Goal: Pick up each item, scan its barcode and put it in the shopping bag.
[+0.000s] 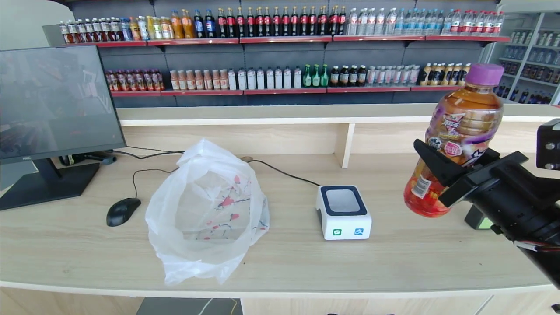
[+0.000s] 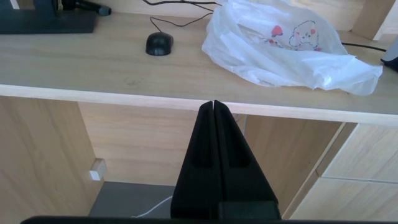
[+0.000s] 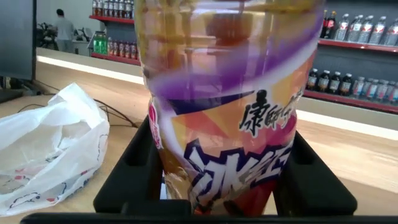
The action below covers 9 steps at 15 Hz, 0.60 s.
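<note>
Gripping the bottle [image 1: 463,127] round its lower half, the right hand [image 1: 455,173] holds it tilted, cap up, at the frame's right, above the surface [image 1: 393,258] and well right of the scanner [image 1: 343,210], probably ready to present its barcode. The shopping bag [image 1: 210,210] slumps open at centre left. The left hand [image 2: 213,112], clenched and empty, hovers just above the surface's height, by its front edge.

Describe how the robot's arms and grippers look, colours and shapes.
Both are matte black. The right gripper has broad angular fingers on a blocky right arm, with thin red and white wires by the wrist. The left gripper has two flat fingers tapering to a narrow tip.
</note>
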Motion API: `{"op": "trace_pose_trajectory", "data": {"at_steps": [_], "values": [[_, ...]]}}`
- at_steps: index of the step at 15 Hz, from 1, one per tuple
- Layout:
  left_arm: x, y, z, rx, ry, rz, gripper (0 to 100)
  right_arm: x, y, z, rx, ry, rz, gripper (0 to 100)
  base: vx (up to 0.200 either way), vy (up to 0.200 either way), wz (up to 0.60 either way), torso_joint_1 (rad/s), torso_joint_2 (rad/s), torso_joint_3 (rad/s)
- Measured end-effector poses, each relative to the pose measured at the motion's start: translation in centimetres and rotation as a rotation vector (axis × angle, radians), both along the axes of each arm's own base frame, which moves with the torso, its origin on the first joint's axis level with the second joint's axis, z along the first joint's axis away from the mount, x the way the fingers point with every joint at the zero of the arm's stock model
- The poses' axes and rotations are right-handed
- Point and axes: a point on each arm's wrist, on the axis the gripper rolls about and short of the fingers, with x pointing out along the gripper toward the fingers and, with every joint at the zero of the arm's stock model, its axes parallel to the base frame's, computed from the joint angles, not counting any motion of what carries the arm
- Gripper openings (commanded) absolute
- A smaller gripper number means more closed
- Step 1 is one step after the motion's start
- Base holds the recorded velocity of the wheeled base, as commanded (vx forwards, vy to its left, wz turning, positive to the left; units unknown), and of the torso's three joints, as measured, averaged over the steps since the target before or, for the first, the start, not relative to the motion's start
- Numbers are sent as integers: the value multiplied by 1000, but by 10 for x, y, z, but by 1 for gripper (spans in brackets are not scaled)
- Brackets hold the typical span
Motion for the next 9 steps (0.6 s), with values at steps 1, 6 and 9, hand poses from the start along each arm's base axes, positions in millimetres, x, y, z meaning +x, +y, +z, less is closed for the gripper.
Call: {"op": "trace_pose_trajectory", "data": {"at_steps": [1, 6, 9], "values": [[0, 0, 0, 0, 0, 0, 0, 1, 0, 0, -2, 3, 0, 0, 0, 200, 0, -7, 7, -2], [0, 0, 0, 2, -1, 0, 0, 6, -4, -1, 4, 5, -25, 0, 0, 160, 0, 1, 2, 3], [0, 0, 0, 3, -1, -1, 0, 7, -5, -5, -4, 22, -32, 0, 0, 0, 0, 0, 0, 0]]}}
